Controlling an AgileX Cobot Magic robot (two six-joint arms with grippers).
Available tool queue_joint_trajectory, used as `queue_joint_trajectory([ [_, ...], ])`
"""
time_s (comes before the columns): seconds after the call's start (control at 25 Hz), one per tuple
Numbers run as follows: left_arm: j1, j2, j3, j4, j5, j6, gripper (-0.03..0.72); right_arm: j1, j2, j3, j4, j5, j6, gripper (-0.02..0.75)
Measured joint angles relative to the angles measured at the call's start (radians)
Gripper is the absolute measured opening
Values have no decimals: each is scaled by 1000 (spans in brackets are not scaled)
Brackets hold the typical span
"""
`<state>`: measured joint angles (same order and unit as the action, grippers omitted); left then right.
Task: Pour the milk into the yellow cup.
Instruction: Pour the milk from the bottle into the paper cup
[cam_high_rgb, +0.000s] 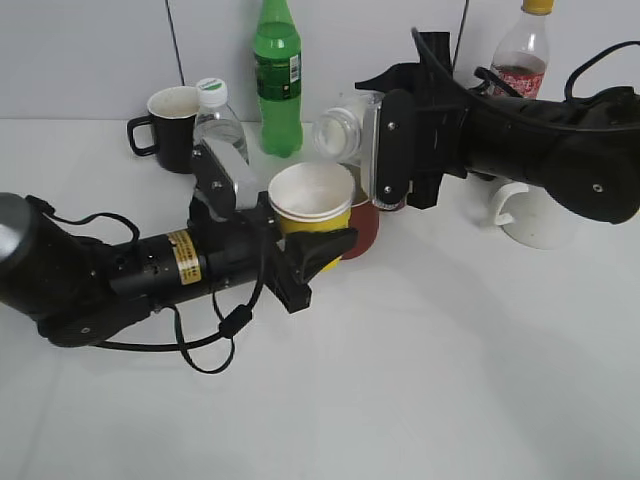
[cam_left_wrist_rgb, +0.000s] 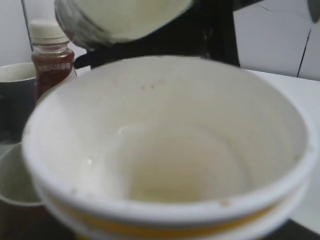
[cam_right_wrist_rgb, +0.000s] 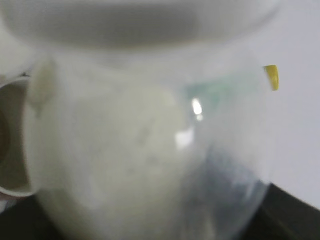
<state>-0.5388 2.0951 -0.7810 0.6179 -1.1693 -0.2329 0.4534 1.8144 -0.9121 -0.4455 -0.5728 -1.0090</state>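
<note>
My left gripper (cam_high_rgb: 305, 255) is shut on the yellow cup (cam_high_rgb: 312, 210) and holds it above the table. The cup fills the left wrist view (cam_left_wrist_rgb: 165, 150); its white inside looks empty. My right gripper (cam_high_rgb: 385, 150) is shut on the milk bottle (cam_high_rgb: 340, 128), which lies tilted on its side with its open mouth pointing left, just above and behind the cup's rim. In the right wrist view the bottle (cam_right_wrist_rgb: 145, 150) fills the frame, creamy liquid inside. Its mouth shows at the top of the left wrist view (cam_left_wrist_rgb: 120, 20).
A red-brown mug (cam_high_rgb: 362, 228) stands right behind the cup. At the back stand a dark mug (cam_high_rgb: 170, 125), a clear bottle (cam_high_rgb: 218, 122), a green bottle (cam_high_rgb: 278, 75), a red-labelled bottle (cam_high_rgb: 522, 55) and a white mug (cam_high_rgb: 535, 215). A brown coffee bottle (cam_left_wrist_rgb: 50, 57) shows at the left of the left wrist view.
</note>
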Motion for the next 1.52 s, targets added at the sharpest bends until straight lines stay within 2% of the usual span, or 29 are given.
queue_joint_trajectory([
  [0.64,0,0,-16,52,25,0,378,0,0,0,39,-34,-169,451],
  [1.52,0,0,-16,87,28,0,377,0,0,0,39,-48,-212,450],
])
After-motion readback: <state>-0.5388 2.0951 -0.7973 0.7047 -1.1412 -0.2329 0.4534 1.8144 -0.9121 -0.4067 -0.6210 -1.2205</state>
